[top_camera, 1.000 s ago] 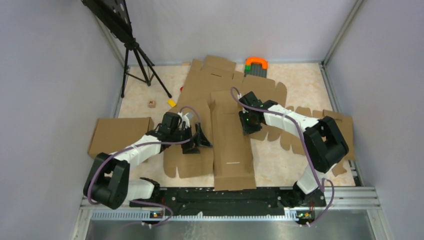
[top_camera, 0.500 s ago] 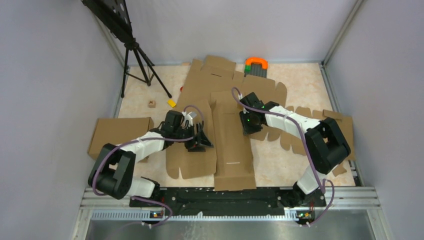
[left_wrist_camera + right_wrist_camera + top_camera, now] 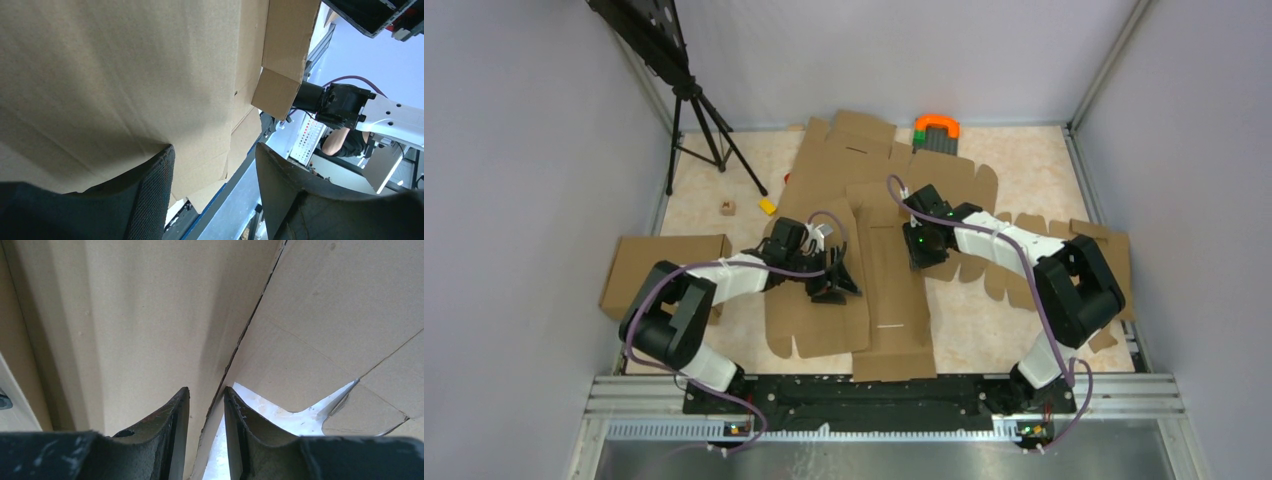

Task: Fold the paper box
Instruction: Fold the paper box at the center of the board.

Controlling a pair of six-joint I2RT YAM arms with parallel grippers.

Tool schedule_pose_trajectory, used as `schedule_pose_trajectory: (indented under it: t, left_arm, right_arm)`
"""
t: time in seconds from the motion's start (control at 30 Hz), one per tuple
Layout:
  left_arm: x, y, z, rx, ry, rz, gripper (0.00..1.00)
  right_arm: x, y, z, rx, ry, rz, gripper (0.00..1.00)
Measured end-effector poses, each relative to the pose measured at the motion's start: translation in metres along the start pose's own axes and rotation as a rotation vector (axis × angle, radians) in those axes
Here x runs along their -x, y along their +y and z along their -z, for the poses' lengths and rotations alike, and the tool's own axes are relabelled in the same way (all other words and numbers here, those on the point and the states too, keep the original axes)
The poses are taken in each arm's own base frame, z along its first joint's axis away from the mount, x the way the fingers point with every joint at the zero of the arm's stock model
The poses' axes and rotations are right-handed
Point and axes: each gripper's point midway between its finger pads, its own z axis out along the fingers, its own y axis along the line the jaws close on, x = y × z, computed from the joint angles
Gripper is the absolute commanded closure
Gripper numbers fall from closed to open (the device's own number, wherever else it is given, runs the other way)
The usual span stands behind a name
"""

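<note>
Two grips look shaky: the paper box sprawls across the bench, the right gripper's narrow jaws straddling a panel edge that may tear, the left gripper's jaws gaping, so its flap could spring back.

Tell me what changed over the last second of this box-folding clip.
The left end effector swept right, its fingers narrowing, and pushed the left flap of the paper box rightward over the long centre panel. The left arm's elbow swung away from the base. Nothing was clearly gripped or released. Unchanged: the right end effector straddling the panel's right edge, the cardboard slab, the tripod.
</note>
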Motion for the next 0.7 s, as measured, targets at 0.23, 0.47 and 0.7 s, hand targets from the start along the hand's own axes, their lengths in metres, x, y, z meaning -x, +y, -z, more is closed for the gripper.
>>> schedule_pose_trajectory:
  t: [0.23, 0.47, 0.7]
  left_arm:
    - [0.002, 0.002, -0.013, 0.014, 0.050, 0.037, 0.31]
    - [0.002, 0.004, -0.017, 0.031, 0.075, 0.059, 0.32]
    - [0.009, 0.004, 0.012, 0.186, -0.057, -0.009, 0.54]
  right_arm:
    - [0.000, 0.000, -0.001, 0.002, -0.005, 0.003, 0.70]
    - [0.000, -0.001, -0.001, 0.004, -0.008, 0.007, 0.72]
    - [-0.001, 0.002, 0.000, 0.021, -0.007, 0.018, 0.74]
